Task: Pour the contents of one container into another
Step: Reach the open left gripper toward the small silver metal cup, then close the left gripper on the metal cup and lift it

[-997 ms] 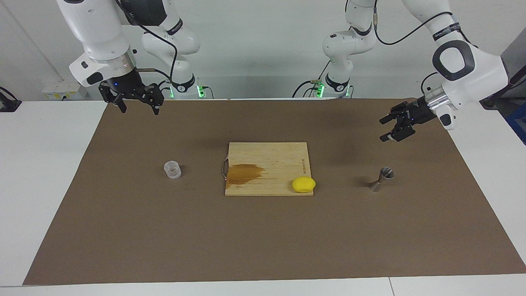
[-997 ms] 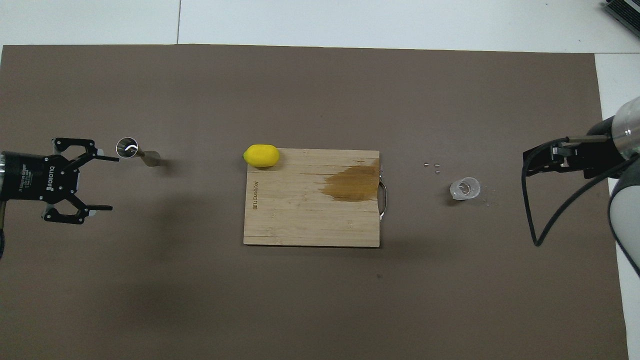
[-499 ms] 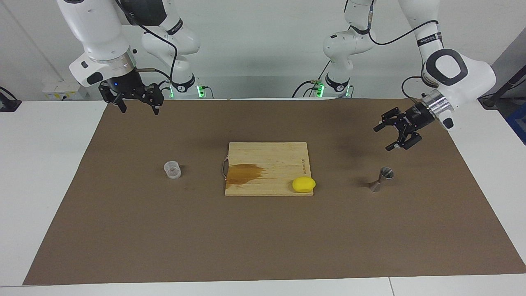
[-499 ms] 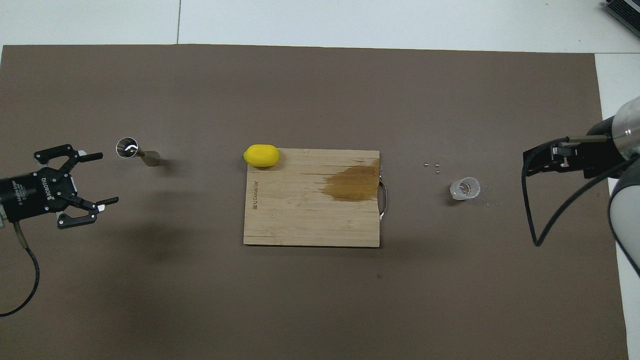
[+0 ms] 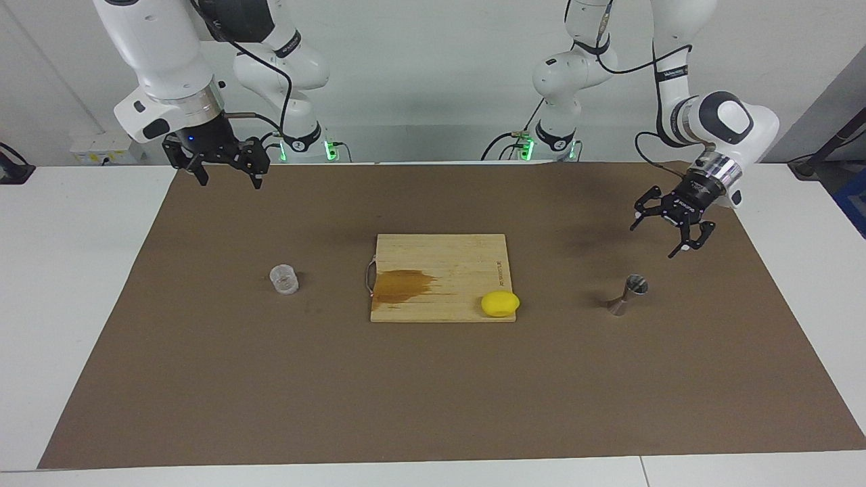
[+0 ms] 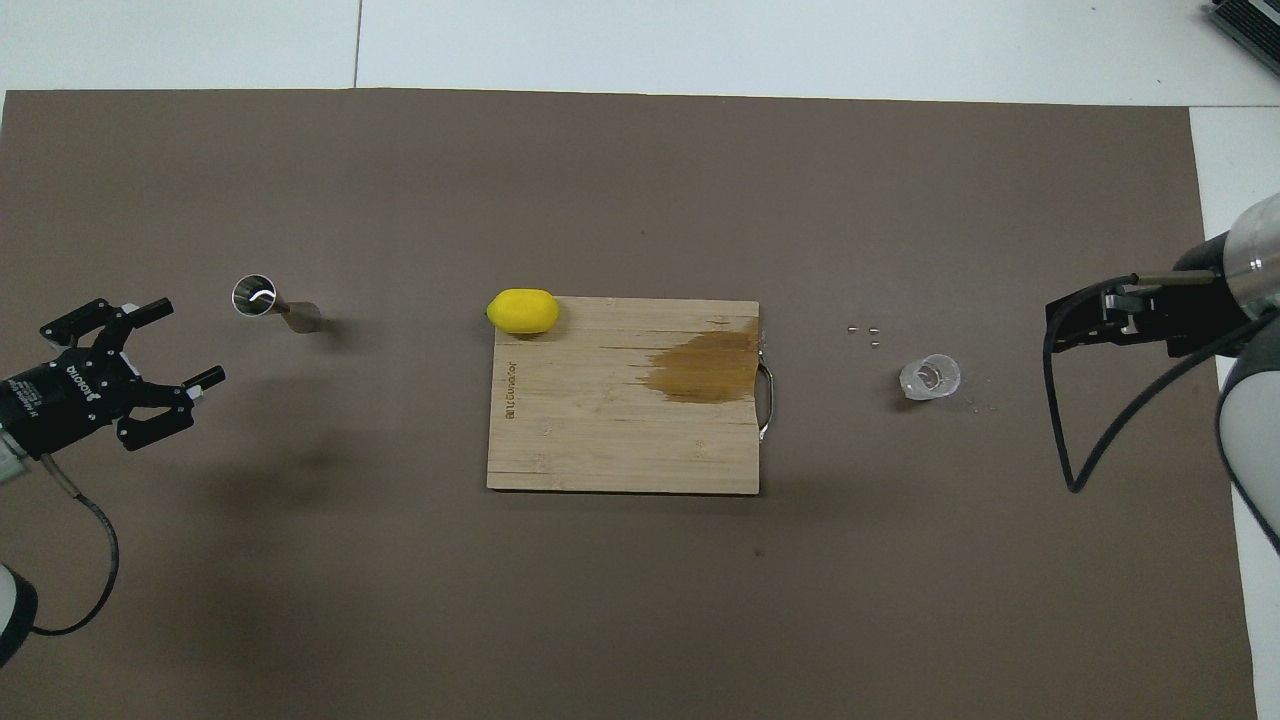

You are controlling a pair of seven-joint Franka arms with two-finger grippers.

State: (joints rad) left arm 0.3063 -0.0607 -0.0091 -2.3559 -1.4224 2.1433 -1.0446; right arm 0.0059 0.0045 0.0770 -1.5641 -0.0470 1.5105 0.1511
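The clear round cup (image 5: 284,279) stands on the brown mat toward the right arm's end of the table, also in the overhead view (image 6: 930,376). The silvery hourglass jigger (image 5: 628,294) stands upright toward the left arm's end, also in the overhead view (image 6: 270,302). My left gripper (image 5: 653,241) is open and empty, raised over the mat beside the jigger and apart from it; it also shows in the overhead view (image 6: 192,340). My right gripper (image 5: 230,181) is open and empty, waiting high over the mat's edge at the right arm's end (image 6: 1052,325).
A wooden cutting board (image 5: 440,257) with a dark wet stain lies mid-table between cup and jigger. A yellow lemon (image 5: 500,304) sits on its corner toward the jigger. A few tiny bits (image 6: 865,330) lie on the mat (image 6: 640,600) near the cup.
My left arm has swung its wrist round, so its open gripper now points more downward over the mat beside the jigger. The right arm, cup and jigger have not moved.
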